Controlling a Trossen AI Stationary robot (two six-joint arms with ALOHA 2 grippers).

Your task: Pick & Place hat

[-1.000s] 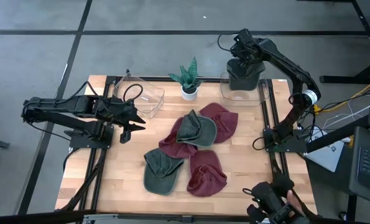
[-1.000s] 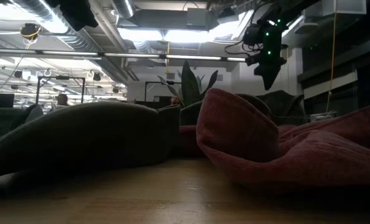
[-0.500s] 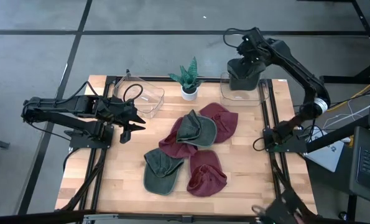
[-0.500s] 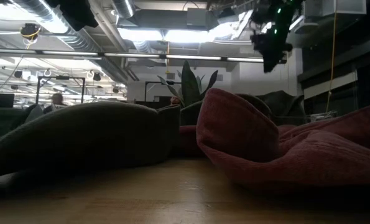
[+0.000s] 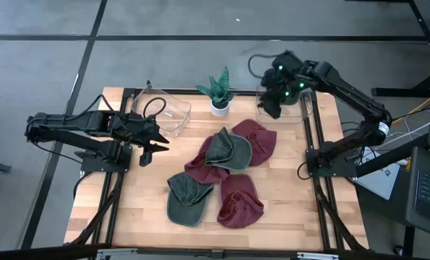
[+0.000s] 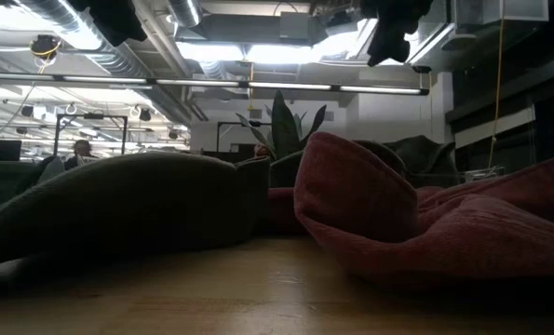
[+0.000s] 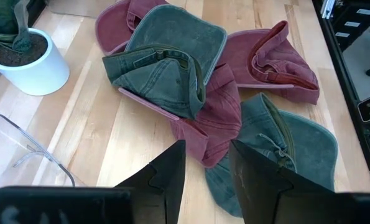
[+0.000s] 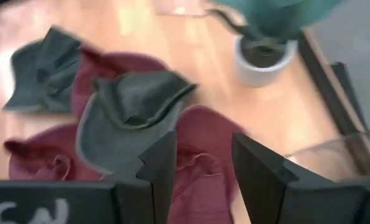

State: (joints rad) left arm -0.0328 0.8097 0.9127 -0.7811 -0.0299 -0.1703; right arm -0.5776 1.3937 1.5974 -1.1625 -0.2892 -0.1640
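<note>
Hovering above the table's [image 5: 128, 209] far right corner near a clear bin [image 5: 283, 108], right gripper [image 5: 272, 103] open and empty, hats [image 5: 225, 152] piled mid-table, left gripper [image 5: 155, 141] open, empty, beside the pile, plant [image 5: 220, 92] behind.

Hats [image 5: 222, 177] cluster at the table's [image 5: 139, 209] centre, one cap [image 5: 228, 150] lying on top of others. Potted plant [image 5: 220, 94] stands behind them at the far edge, between a left container [image 5: 164, 108] and a right container [image 5: 283, 108].
</note>
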